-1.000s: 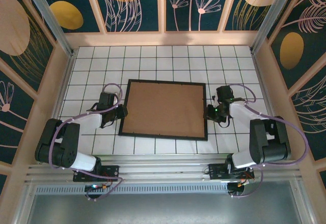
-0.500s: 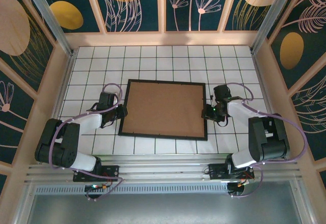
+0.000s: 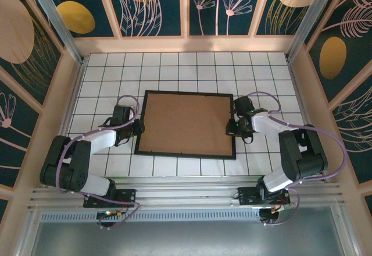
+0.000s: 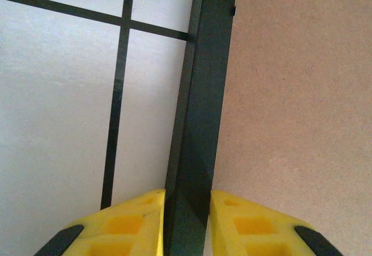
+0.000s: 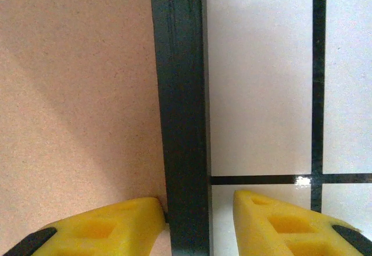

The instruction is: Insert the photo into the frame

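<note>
Now L gripper (image 4: 187,196) clamps left rail of thin black rectangular frame (image 3: 189,93); R gripper (image 5: 197,201) fingers apart astride right rail: one-sided pull may skew frame.

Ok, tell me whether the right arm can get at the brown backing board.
Probably yes: the right claw straddles a side rail of the frame, and the backing board lies bare just beside it.

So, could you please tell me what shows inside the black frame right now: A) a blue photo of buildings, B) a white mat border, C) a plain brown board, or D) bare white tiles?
C: a plain brown board fills the opening of the frame, edge to edge.
</note>
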